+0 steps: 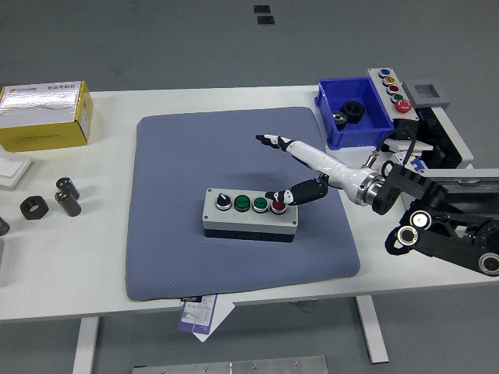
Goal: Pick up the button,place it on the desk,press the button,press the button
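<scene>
Resting flat near the middle of the blue-grey mat (195,257), the button box (250,213) sits with its face up, presumably so each control can be pushed straight down against a firm base. Grey top, black lower body, a long rectangular shape; along it a black-and-white selector knob (223,202), two green buttons (250,204) and a red button (278,206) at the right end. Reaching in from the right, the right robot hand (300,173) holds nothing: fingers spread, one long white finger pointing up and left over the mat, clear of the box, while a dark curled digit lifts away over the red button, touching it or just above, hard to tell which. Probably backing off before the pressing step, then, with the pick and place judged done. Splayed that way perhaps to let go of the box. Mat finely woven, soft-looking, with rounded corners, likely there to stop the box sliding under a push. Glossy plastic caps, matte housing. Elsewhere on the white worktop (234,100): a blue bin (373,127) of hard plastic just beyond the mat's far right corner, a yellow carton (45,117) at far left, dark metal nuts (34,207) beside it. No left robot hand visible.
</scene>
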